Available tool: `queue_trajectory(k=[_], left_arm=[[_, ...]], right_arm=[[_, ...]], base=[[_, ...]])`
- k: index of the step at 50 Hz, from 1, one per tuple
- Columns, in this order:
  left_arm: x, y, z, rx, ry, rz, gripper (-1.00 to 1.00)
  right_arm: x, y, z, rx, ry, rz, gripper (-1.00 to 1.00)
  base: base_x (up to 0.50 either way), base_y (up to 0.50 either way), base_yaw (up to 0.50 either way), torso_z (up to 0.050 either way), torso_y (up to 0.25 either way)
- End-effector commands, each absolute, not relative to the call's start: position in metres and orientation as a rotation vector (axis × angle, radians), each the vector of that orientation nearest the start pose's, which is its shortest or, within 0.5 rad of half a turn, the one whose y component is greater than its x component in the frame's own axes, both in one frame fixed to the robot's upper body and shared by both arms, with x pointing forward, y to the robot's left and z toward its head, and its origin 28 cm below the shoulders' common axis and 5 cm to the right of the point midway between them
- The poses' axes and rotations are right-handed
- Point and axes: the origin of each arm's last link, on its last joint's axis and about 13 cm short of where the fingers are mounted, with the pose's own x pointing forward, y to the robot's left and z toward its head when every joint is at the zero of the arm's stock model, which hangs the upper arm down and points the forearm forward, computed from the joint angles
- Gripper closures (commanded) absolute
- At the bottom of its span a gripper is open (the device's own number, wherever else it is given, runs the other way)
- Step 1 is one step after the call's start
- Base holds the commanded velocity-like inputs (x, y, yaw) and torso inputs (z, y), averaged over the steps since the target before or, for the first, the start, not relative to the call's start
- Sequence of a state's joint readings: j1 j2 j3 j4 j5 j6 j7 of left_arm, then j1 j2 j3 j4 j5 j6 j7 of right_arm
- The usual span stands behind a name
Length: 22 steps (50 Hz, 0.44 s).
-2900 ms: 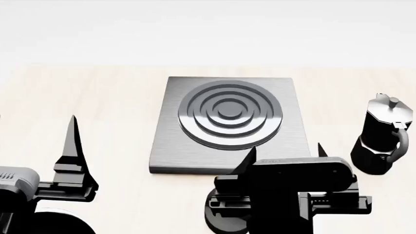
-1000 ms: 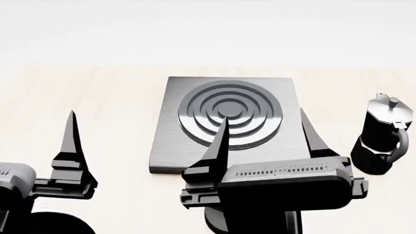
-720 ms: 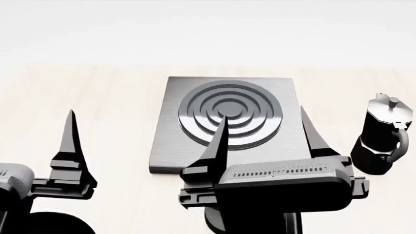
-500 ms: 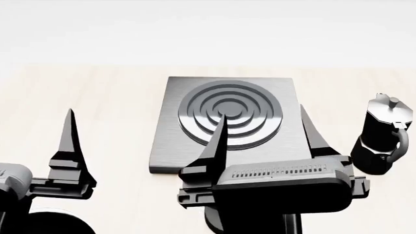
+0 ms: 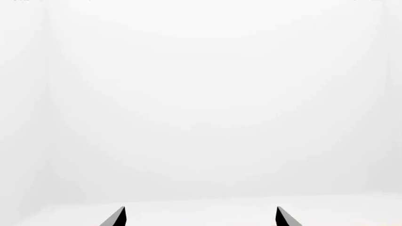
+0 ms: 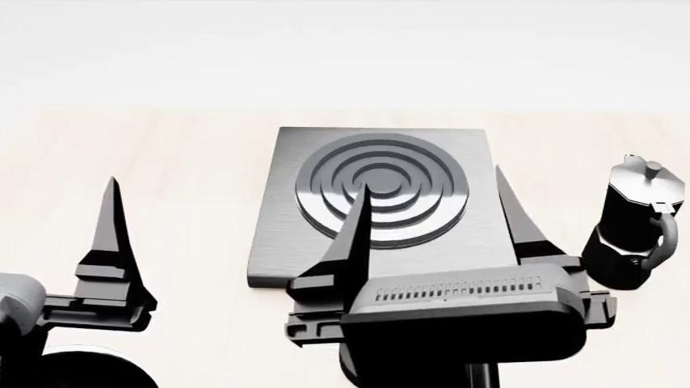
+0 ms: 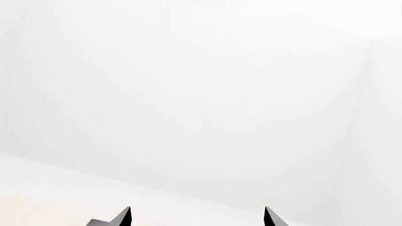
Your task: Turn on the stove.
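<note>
Three views, taken in turn.

Head view, stove (image 6: 377, 206): flat grey slab with ringed burner, at centre of pale wooden table (image 6: 161, 162); near edge partly hidden behind right gripper.
Head view, knob: cannot be made out for certain; only a black rounded shape (image 6: 356, 368) showing below right gripper body, identity unclear.
Head view, right gripper (image 6: 431, 206): fingers spread wide apart, holding nothing; left finger (image 6: 353, 234) overlapping burner rings, right finger (image 6: 515, 218) along stove's right edge; tips pointing far.
Head view, left gripper (image 6: 108, 250): at near left, well apart from stove; only one upright finger seen, so open or closed cannot be told here.
Head view, moka pot (image 6: 636, 230): black, upright, right of stove, apart from it.

Left wrist view, left gripper (image 5: 199, 217): two dark fingertips set well apart, nothing between; white background only.

Right wrist view, right gripper (image 7: 197, 217): two dark fingertips parted wide, empty; pale table edge and white wall beyond.
</note>
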State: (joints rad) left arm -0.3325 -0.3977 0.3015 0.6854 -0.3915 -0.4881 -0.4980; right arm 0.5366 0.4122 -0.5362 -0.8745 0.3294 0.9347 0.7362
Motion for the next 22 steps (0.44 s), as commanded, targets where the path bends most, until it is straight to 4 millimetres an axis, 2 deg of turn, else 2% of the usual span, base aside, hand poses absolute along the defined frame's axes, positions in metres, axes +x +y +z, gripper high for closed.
queue_trajectory(k=[1,22], left_arm=[[0.219,0.197,0.176,0.026,-0.383,-0.029,-1.0],[0.214,0.197,0.182,0.022,-0.401,-0.03,-1.0]], right_arm=[[0.202,-0.063,0.196,-0.279,-0.369,-0.052,-1.0],[0.192,-0.059,0.207,-0.274,-0.384,-0.055,-1.0]], base=[[0.0,0.0,0.0,0.0,0.0],[0.0,0.0,0.0,0.0,0.0]])
